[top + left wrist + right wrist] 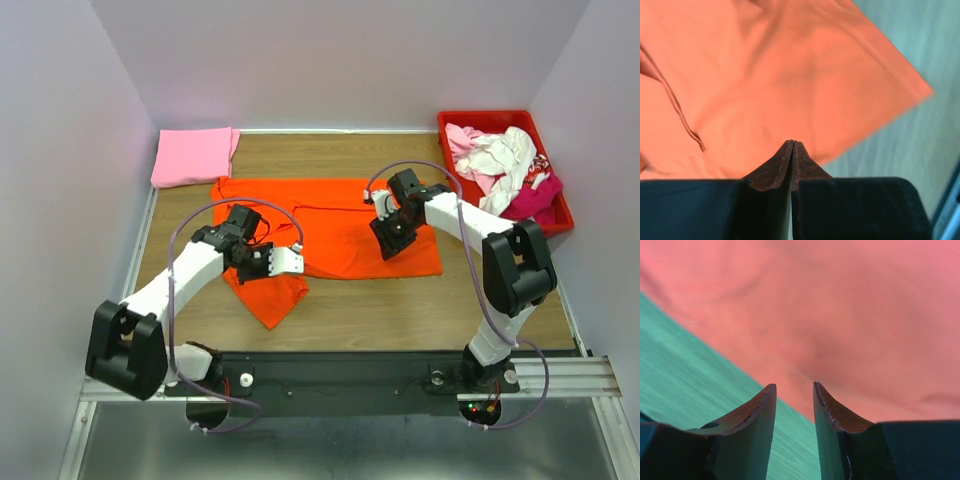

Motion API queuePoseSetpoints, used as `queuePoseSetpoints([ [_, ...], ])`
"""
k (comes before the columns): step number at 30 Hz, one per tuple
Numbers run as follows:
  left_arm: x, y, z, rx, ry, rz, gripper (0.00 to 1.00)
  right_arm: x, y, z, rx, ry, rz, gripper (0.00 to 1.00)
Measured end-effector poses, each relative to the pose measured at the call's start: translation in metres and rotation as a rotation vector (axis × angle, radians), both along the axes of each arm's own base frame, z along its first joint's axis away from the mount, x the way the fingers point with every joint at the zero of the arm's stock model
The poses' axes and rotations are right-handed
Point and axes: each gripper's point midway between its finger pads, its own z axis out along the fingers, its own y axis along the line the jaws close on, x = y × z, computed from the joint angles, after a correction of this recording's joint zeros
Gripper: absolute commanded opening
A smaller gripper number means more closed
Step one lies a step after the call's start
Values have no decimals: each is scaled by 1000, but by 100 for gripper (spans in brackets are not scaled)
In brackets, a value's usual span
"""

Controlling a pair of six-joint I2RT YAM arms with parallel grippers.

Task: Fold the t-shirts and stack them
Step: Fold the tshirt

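Note:
The bright orange t-shirt [340,225] lies spread across the middle of the table, its lower left part folded into a point. My left gripper [287,262] is over that folded part. In the left wrist view its jaws are pressed together [793,143] just above the orange cloth [780,75], and no cloth shows between them. My right gripper [388,240] hovers over the shirt's right half. It stands open [794,386] over the hem of the orange cloth [855,315], holding nothing. A folded light pink t-shirt [193,155] lies at the back left.
A red crate [558,212] at the back right holds a heap of white and magenta shirts [505,165]. Bare wooden table [400,305] lies in front of the orange shirt. White walls close in the back and both sides.

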Motion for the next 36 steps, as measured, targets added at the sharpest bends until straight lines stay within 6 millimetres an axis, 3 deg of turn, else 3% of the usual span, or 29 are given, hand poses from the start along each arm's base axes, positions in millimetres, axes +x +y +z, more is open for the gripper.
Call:
queuePoseSetpoints([
  [5,18,-12,-28,-31,60,95,18,15,-27,-1,-30,-22,-51,40],
  [12,9,-1,-67,34,106,78,18,23,-59,-8,-70,-26,-98,40],
  [21,-10,32,-71,168,-48,-129,14,2,-98,-32,-164,29,-85,40],
  [27,-13,54,-69,225,-87,-155,21,-5,-109,-35,-193,19,-47,40],
  [30,-20,68,-65,226,-28,-108,27,-6,-115,-34,-196,14,-45,45],
  [33,-21,70,-45,176,-1,-66,29,-9,-116,-27,-192,3,-37,50],
  [36,-7,58,-10,100,-66,-43,30,-11,-115,-6,-167,-43,-22,54],
])
